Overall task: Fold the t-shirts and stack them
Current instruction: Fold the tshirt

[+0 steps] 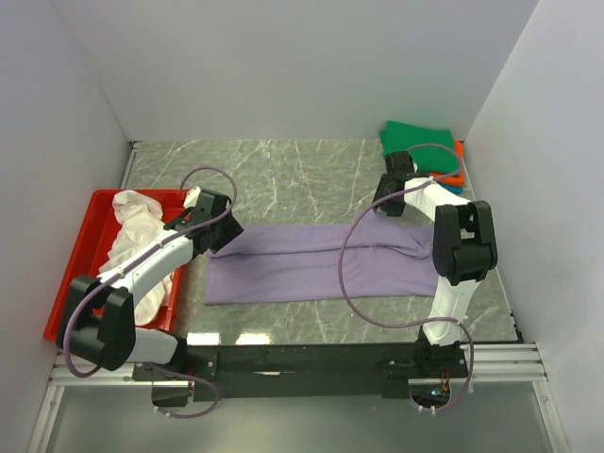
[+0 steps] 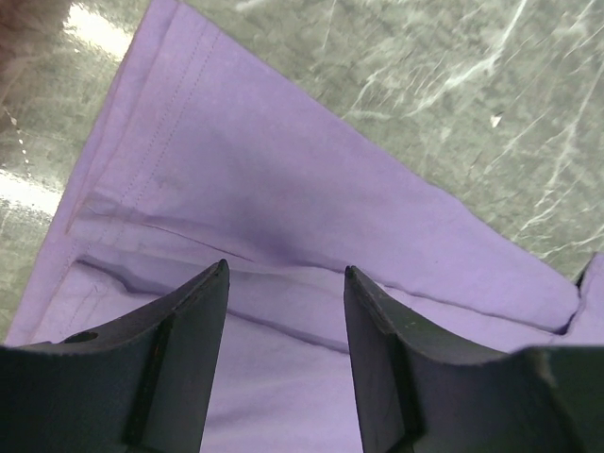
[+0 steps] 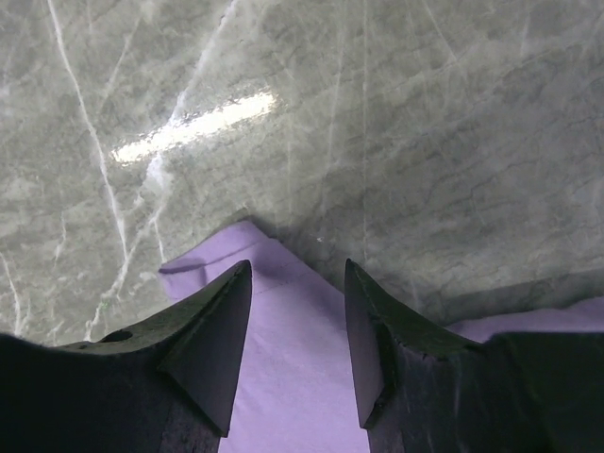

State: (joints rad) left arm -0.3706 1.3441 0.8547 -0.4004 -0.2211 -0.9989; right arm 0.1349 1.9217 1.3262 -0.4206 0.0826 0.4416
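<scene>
Top external: lavender t-shirt (image 1: 311,262) lies as a long band mid-frame on the bench (image 1: 283,179). Your left tool (image 2: 285,272) and right tool (image 3: 298,266) hover over its ends, both parted, holding nothing. Likely next: pinch corners squarely, keep layers together, fold evenly.

Showing a grey veined marble tabletop (image 1: 311,179) catching white light glare near, with plain white walls (image 1: 283,66) closing in left, right, far.
</scene>
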